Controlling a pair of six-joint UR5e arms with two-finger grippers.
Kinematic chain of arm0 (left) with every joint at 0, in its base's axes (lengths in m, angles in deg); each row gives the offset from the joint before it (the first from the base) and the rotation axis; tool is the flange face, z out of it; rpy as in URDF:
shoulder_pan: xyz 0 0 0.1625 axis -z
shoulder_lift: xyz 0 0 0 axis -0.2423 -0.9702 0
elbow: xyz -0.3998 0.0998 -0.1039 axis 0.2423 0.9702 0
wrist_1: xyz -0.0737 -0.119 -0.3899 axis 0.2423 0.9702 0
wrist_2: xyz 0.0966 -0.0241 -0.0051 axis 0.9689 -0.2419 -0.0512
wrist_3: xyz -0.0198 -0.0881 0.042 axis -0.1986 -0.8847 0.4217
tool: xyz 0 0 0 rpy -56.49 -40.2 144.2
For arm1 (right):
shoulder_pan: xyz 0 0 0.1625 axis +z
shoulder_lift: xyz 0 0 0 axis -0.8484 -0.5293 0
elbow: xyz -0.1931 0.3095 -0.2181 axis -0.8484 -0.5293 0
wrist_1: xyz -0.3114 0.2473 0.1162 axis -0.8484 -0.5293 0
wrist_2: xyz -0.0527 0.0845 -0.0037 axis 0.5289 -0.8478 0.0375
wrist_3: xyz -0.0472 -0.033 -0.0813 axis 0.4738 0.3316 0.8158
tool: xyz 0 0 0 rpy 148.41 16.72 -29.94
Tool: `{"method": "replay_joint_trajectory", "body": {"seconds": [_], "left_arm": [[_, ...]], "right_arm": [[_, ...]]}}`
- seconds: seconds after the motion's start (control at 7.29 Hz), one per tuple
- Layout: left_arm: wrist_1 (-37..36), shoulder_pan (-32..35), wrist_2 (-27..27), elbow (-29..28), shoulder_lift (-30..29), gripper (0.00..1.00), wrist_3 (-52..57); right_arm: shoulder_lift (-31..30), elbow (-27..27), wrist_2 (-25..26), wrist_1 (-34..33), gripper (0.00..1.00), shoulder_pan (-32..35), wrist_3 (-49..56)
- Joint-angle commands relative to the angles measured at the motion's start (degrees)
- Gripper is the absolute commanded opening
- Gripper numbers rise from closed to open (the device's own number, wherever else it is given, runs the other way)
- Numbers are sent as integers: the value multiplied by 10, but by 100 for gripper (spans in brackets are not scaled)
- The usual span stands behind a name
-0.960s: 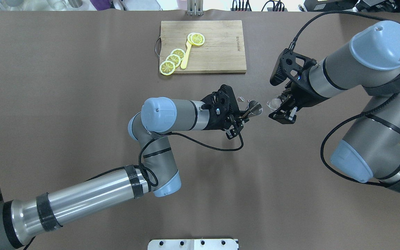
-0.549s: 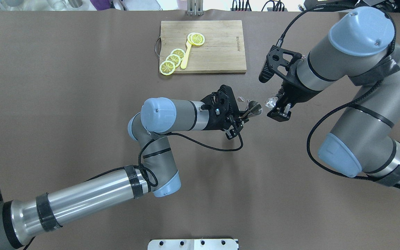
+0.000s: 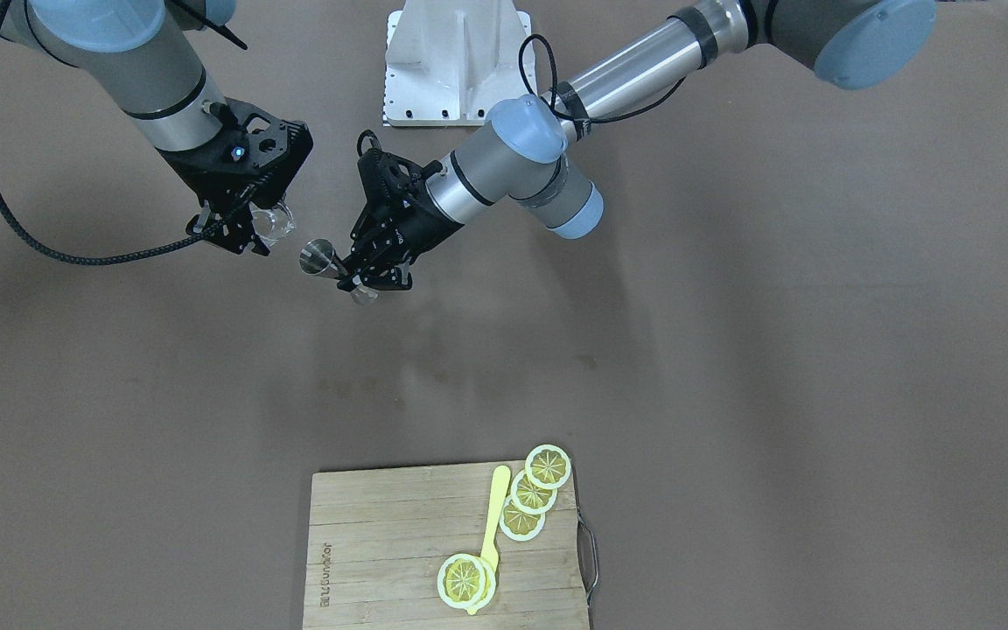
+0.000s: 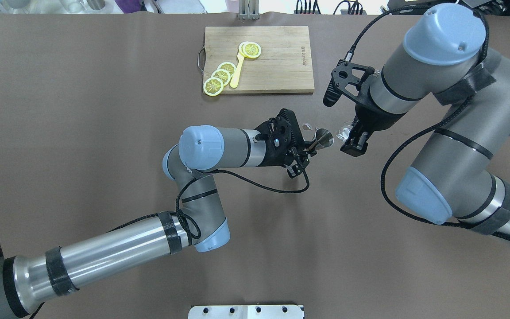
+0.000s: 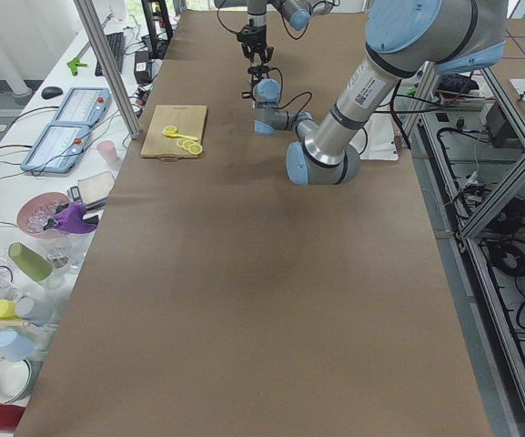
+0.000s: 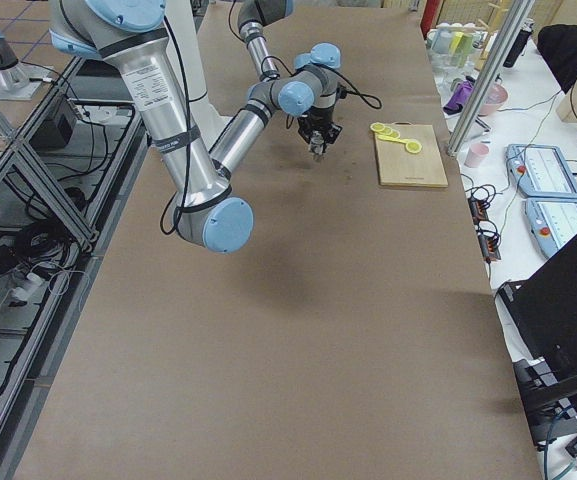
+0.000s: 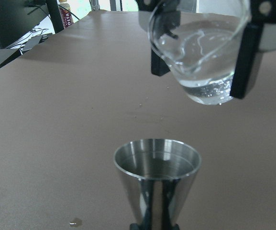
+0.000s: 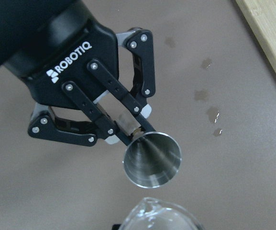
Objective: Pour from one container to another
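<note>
Glass (image 7: 197,48) is held clear of the table (image 4: 104,110) by the right gripper (image 7: 201,76), whose jaws are clamped on its opposite sides; a black finger is seen at each flank in the left wrist view. The glass is tipped, with its mouth turned toward the metal cup (image 7: 157,175), and clear liquid is gathered in its lowest part. It is placed higher than the cup and just beyond the cup's rim. In the overhead view a narrow gap is noted between the two, so no contact is recorded.

The metal cup is carried at a tilt, mouth toward the glass, by the left gripper (image 8: 127,127). Its narrow waist is pinched between the jaws, as shown in the right wrist view. Bright reflections are seen inside the cup, and it cannot be told with certainty whether liquid lies in it.

Both containers are located above the middle of the table, on the robot's side of a wooden cutting board (image 4: 277,66) that is set near the far edge. Lemon slices (image 4: 222,75) and a yellow spoon (image 4: 237,73) are laid on the board. Small wet spots (image 8: 207,103) are noted on the table surface between the cup and the board's corner.
</note>
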Motion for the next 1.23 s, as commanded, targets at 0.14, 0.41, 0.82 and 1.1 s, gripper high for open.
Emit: {"method": "replay_joint_trajectory", "body": {"seconds": [0.14,0.41,0.82,1.1], "left_arm": [[1,0,0,1,0,0,0],[1,1,0,0,1,0,0],[1,1,0,1,0,0,0],[5,1,0,1,1,0,0]], "right_arm": [[32,-8,8,-58,0,-6,15],[42,-13,11,-78,0,-7,27],[51,-28,16,-82,0,-7,34],[48,-23,31,-76,0,-5,34]]}}
